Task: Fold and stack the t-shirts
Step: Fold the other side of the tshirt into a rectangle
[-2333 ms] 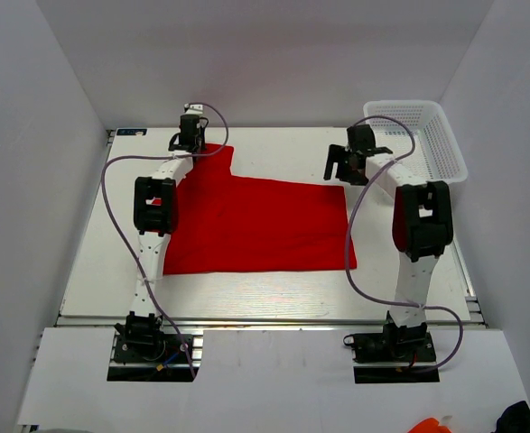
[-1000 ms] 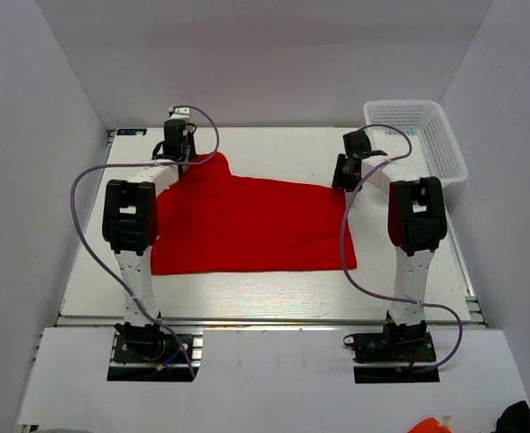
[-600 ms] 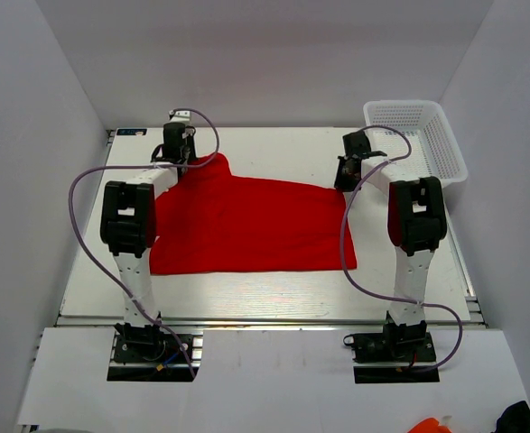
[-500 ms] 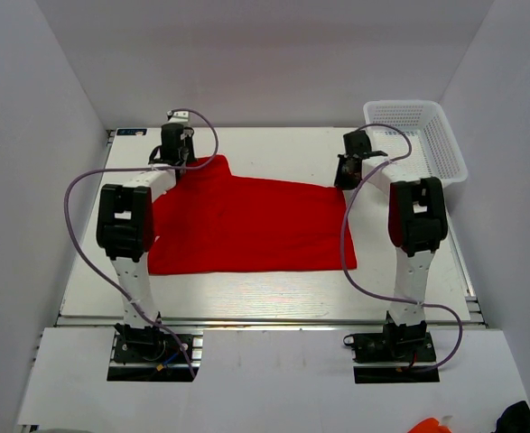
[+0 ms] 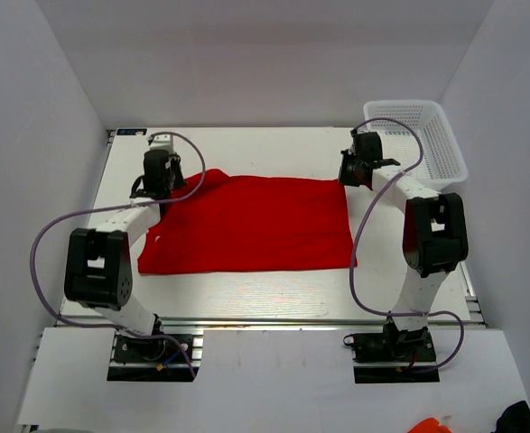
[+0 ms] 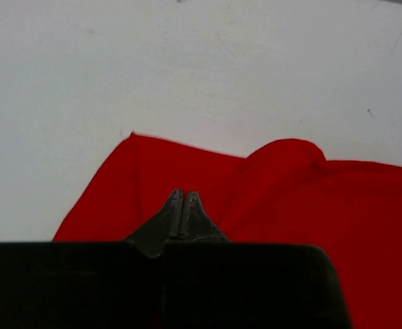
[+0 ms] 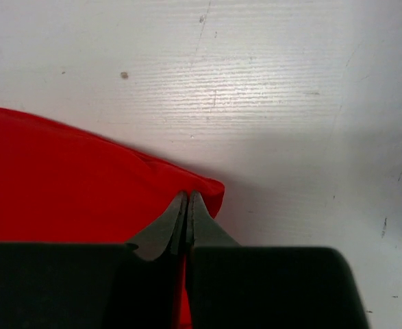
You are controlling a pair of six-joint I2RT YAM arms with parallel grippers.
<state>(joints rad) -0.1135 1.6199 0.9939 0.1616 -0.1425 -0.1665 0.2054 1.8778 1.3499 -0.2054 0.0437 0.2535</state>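
Observation:
One bright red t-shirt (image 5: 255,221) lies spread across the white table (image 5: 274,149). My left gripper (image 5: 161,191) is at the shirt's far left corner. In the left wrist view its jaws (image 6: 182,195) are pressed together with red cloth (image 6: 290,178) all around the tips, pinching the fabric. My right gripper (image 5: 346,177) is at the far right corner. In the right wrist view its jaws (image 7: 187,197) are shut on the cloth's (image 7: 64,178) folded corner, and red shows between them. The far left part of the shirt is bunched into a low fold (image 6: 286,147).
A white mesh basket (image 5: 420,135) stands at the back right, just beyond the right arm. Grey walls close in the table on the left, back and right. The left arm's cable (image 5: 43,239) loops out over the table's left edge.
The right gripper has shut on the shirt's far right corner. The left arm has swung left and nearer, dragging the far left part of the shirt with it.

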